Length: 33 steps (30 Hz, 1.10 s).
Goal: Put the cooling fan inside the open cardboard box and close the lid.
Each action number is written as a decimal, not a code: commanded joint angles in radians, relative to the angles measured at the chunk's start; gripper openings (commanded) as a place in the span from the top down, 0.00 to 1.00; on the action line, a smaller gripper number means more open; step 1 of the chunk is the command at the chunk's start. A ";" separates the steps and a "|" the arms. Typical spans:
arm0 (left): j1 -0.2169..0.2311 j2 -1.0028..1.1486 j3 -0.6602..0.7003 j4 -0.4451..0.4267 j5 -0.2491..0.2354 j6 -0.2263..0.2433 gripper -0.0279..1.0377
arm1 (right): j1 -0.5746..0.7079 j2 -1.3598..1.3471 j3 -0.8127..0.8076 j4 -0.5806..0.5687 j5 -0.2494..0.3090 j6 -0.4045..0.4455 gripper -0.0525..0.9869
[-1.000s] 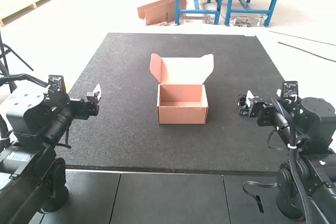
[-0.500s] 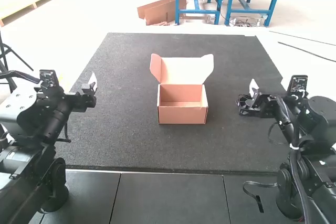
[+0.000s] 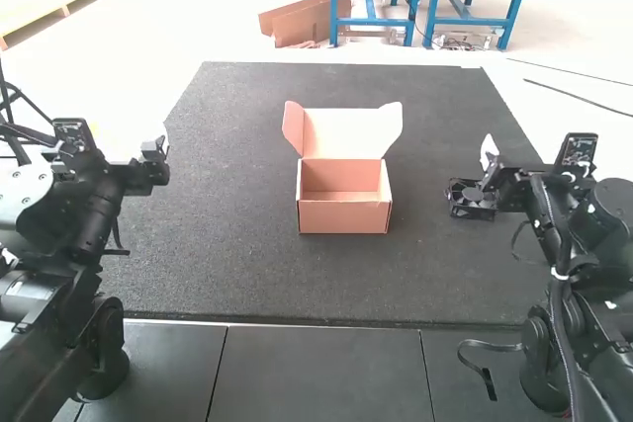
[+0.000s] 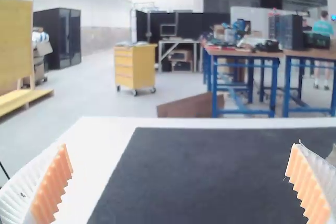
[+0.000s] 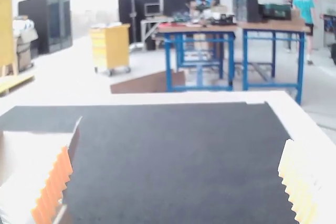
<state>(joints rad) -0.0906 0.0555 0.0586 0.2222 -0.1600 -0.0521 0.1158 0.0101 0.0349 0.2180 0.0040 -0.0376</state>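
Overhead, cooling fan [image 3: 464, 200] just beside right gripper [image 3: 488, 181]; wrist views: right gripper, left gripper [image 4: 178, 153] both spread wide.

I count one open cardboard box [image 3: 343, 207], one cooling fan [image 3: 465, 199] and one black mat [image 3: 247, 244]. I have two arms in the high view, the left arm [image 3: 69, 214] and the right arm [image 3: 593, 234]. They carry two grippers, the left gripper [image 3: 156, 155] and the right gripper [image 3: 492, 177]. Each wrist view gives me two ribbed white fingers [image 5: 302, 182] and two orange pads [image 4: 52, 187], so four pads in all.
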 commanded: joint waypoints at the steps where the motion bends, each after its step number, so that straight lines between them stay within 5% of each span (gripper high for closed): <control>1: 0.008 0.076 0.116 0.008 -0.019 0.015 0.07 | -0.021 0.024 0.092 0.003 -0.013 0.007 0.08; 12: 0.009 0.331 0.385 -0.047 -0.044 0.015 0.07 | -0.068 0.287 0.358 -0.062 -0.004 0.027 0.08; 20: 0.009 0.495 0.623 -0.345 -0.107 0.011 0.07 | -0.077 0.458 0.629 -0.345 -0.001 0.116 0.08; 27: 0.011 0.647 0.781 -0.604 -0.110 0.011 0.06 | -0.077 0.709 0.879 -0.677 0.007 0.199 0.08; 33: 0.011 0.750 0.896 -0.705 -0.108 0.011 0.06 | -0.073 0.843 1.020 -0.810 -0.007 0.125 0.08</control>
<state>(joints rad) -0.0906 0.7807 0.8906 -0.4679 -0.2588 -0.0456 0.0509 0.8421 0.9894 -0.5911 0.0044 0.1158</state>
